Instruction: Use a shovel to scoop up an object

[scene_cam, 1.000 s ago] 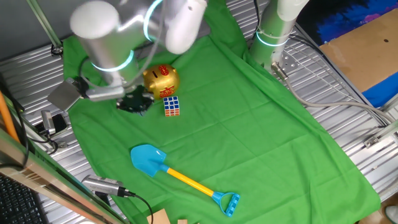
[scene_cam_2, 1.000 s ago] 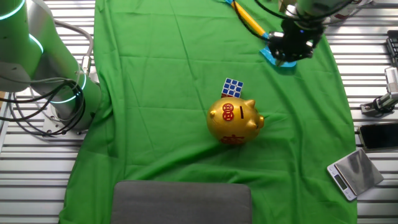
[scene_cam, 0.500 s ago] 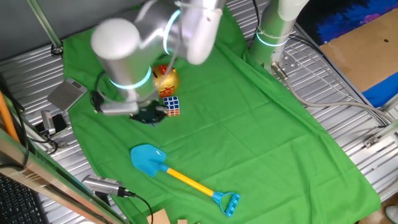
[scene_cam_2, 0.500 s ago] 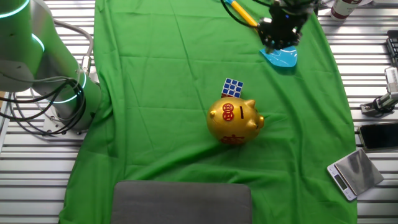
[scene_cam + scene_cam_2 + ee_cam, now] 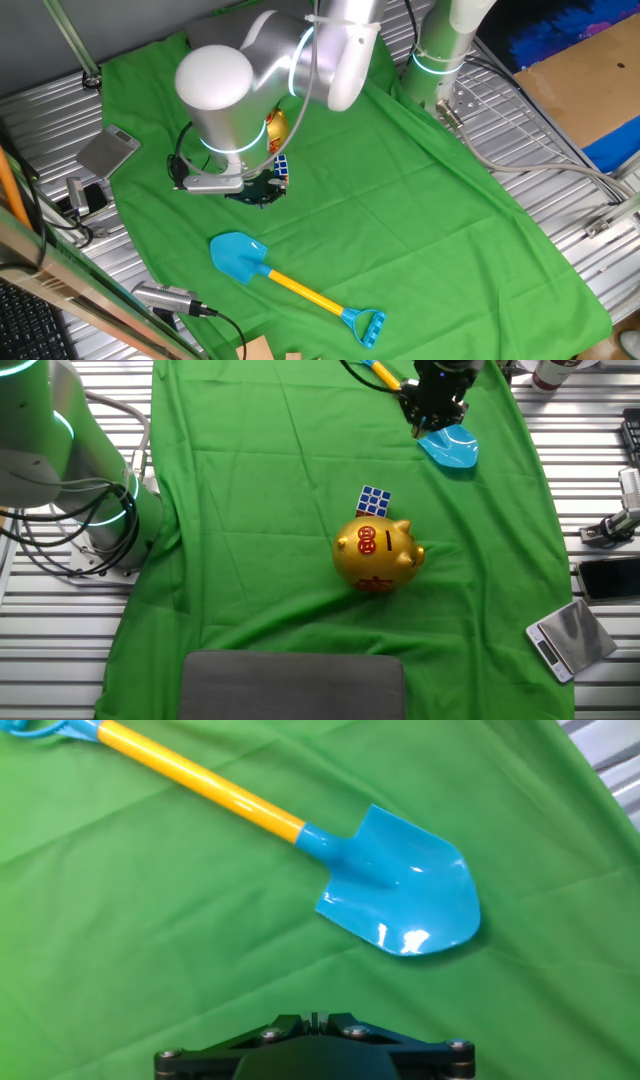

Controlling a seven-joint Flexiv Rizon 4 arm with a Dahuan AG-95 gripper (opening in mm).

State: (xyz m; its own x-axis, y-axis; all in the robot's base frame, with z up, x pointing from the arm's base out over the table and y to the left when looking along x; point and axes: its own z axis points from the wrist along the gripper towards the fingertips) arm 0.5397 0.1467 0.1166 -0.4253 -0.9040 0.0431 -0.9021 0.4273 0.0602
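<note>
The shovel lies flat on the green cloth, with its light blue blade [image 5: 238, 256], yellow shaft [image 5: 300, 290] and blue D end [image 5: 368, 327]. In the hand view the blade [image 5: 400, 890] and shaft [image 5: 200, 782] lie just ahead of my gripper [image 5: 314, 1019]. My gripper [image 5: 255, 190] hangs above the cloth between the cube and the blade, with its jaws together and empty. The multicoloured cube [image 5: 375, 500] sits beside the gold piggy bank [image 5: 377, 556]. My arm mostly hides the cube [image 5: 283, 165] in one fixed view. In the other fixed view my gripper [image 5: 435, 415] is next to the blade [image 5: 450, 448].
A second robot base [image 5: 440, 50] stands at the cloth's far edge. A small scale [image 5: 565, 637] and a phone [image 5: 608, 577] lie on the metal table beside the cloth. A grey box [image 5: 290, 685] sits at one cloth edge.
My arm has swung from beside the piggy bank and cube towards the shovel blade. The shovel, cube and piggy bank have not moved.
</note>
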